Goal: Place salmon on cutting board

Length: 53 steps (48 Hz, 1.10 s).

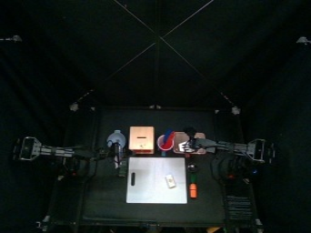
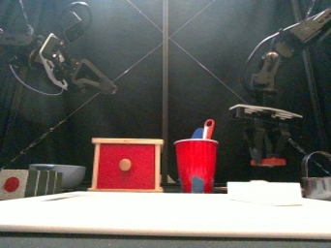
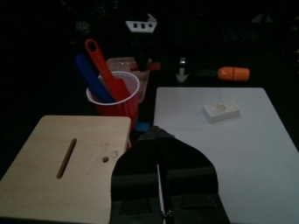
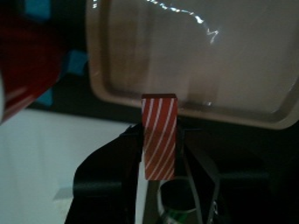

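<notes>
My right gripper [image 4: 158, 162] is shut on the salmon [image 4: 158, 133], a small red-and-white striped piece. It holds the piece above a clear tray [image 4: 233, 70], next to the red cup [image 4: 24, 61]. In the front view the right gripper [image 2: 266, 155] hangs well above the table, behind the white cutting board [image 2: 155, 209]. In the top view the salmon [image 1: 184, 146] is just beyond the board's [image 1: 152, 173] far right corner. My left gripper [image 3: 158, 192] looks shut and empty, raised over the wooden box [image 3: 65, 162].
A red cup [image 3: 117, 94] with red and blue utensils stands beside the wooden box [image 2: 127, 165]. A white block [image 3: 219, 108] lies on the board and an orange item [image 3: 233, 73] lies beyond it. A grey bowl [image 2: 58, 174] sits at the back left.
</notes>
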Each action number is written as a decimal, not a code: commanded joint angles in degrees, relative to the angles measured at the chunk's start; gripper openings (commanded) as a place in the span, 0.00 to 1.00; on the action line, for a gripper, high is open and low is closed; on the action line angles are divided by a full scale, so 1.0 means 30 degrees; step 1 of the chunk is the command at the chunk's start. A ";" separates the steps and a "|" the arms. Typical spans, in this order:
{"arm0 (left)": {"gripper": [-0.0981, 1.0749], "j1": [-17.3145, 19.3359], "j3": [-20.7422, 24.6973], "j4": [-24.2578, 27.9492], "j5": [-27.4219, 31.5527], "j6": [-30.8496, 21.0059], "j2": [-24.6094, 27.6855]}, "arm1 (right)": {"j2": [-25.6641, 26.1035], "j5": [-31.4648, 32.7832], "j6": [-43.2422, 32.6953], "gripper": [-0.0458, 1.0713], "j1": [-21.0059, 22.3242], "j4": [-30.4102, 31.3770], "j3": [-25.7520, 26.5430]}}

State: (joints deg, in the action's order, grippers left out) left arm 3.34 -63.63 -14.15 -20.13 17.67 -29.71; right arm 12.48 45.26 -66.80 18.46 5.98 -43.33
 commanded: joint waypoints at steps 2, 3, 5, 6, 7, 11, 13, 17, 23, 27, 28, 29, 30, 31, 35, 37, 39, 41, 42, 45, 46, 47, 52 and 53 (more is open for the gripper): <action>0.18 0.0029 0.0410 0.0029 -0.0205 0.0000 -0.0059 | 0.0674 0.0059 -0.0117 0.66 -0.1201 -0.0908 0.0586; 0.18 0.0000 0.0410 0.0029 -0.0205 0.0000 -0.0059 | 0.0674 0.0088 -0.0234 0.66 -0.1436 -0.1025 0.0615; 0.18 -0.0029 0.0439 0.0029 -0.0205 0.0000 -0.0059 | 0.0674 0.0088 -0.0645 0.66 -0.1904 -0.1113 0.0703; 0.18 -0.0029 0.0410 0.0029 -0.0205 -0.0029 -0.0059 | 0.0615 0.0088 -0.1055 0.66 -0.2256 -0.1084 0.0732; 0.18 -0.0029 0.0410 0.0029 -0.0205 -0.0029 -0.0059 | 0.0586 0.0117 -0.1377 0.66 -0.2490 -0.1025 0.0791; 0.18 -0.0059 0.0469 0.0029 -0.0205 -0.0029 -0.0059 | 0.0557 0.0117 -0.2695 0.66 -0.3516 -0.0498 0.0937; 0.18 -0.0059 0.0469 0.0000 -0.0205 -0.0029 -0.0059 | 0.0557 0.0146 -0.3486 0.66 -0.4043 -0.0234 0.1084; 0.18 -0.0059 0.0498 0.0000 -0.0205 -0.0059 -0.0059 | 0.0410 0.0146 -0.5596 0.66 -0.5186 0.0410 0.1465; 0.18 -0.0059 0.0469 0.0000 -0.0205 -0.0059 -0.0059 | -0.0322 0.0146 -0.8203 0.66 -0.6621 0.1436 0.2285; 0.18 -0.0059 0.0439 0.0000 -0.0205 -0.0059 -0.0059 | -0.1289 0.0029 -0.9434 0.66 -0.7295 0.2051 0.3223; 0.18 -0.0059 0.0439 0.0000 -0.0205 -0.0059 -0.0059 | -0.1523 0.0000 -0.9668 0.66 -0.7412 0.2168 0.3516; 0.18 -0.0059 0.0439 0.0000 -0.0205 -0.0059 -0.0059 | -0.1816 -0.0029 -0.9844 0.66 -0.7529 0.2256 0.3779; 0.18 -0.0059 0.0439 0.0000 -0.0205 -0.0059 -0.0059 | -0.2139 -0.0059 -0.9961 0.66 -0.7617 0.2256 0.4072; 0.18 -0.0059 0.0439 0.0000 -0.0205 -0.0059 -0.0059 | -0.2461 -0.0059 -1.0049 0.66 -0.7734 0.2285 0.4395; 0.18 -0.0059 0.0439 0.0000 -0.0205 -0.0059 -0.0059 | -0.3896 -0.0146 -1.0195 0.66 -0.8027 0.2285 0.5684; 0.18 -0.0059 0.0410 0.0000 -0.0205 -0.0059 -0.0029 | -0.4570 -0.0176 -1.0166 0.66 -0.8115 0.2168 0.6416; 0.18 -0.0059 0.0410 0.0000 -0.0205 -0.0059 -0.0059 | -0.5215 -0.0205 -1.0166 0.66 -0.8203 0.2051 0.7119; 0.18 -0.0059 0.0381 0.0000 -0.0205 -0.0088 -0.0059 | -0.6035 -0.0205 -1.0020 0.66 -0.8262 0.1963 0.8027; 0.18 -0.0059 0.0352 0.0000 -0.0205 -0.0088 -0.0059 | -0.6387 -0.0205 -0.9990 0.66 -0.8291 0.1963 0.8379; 0.18 -0.0059 0.0293 0.0000 -0.0205 -0.0088 -0.0029 | -0.7266 -0.0234 -0.9932 0.66 -0.8262 0.1963 0.9404; 0.18 -0.0059 0.0293 0.0000 -0.0205 -0.0088 -0.0029 | -0.7529 -0.0205 -0.9902 0.66 -0.8232 0.1963 0.9697; 0.18 -0.0059 0.0264 0.0000 -0.0205 -0.0088 -0.0029 | -0.7734 -0.0234 -0.9873 0.66 -0.8203 0.2021 0.9961; 0.18 -0.0059 0.0117 0.0000 -0.0205 -0.0088 -0.0059 | -0.8760 -0.0234 -0.9814 0.66 -0.8203 0.1963 1.1221; 0.18 -0.0059 0.0059 0.0000 -0.0205 -0.0088 -0.0059 | -0.8936 -0.0234 -0.9814 0.66 -0.8203 0.1904 1.1426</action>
State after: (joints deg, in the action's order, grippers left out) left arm 3.25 -64.16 -14.15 -20.13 17.49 -29.79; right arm -14.15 44.74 -96.42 -6.24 11.95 -12.48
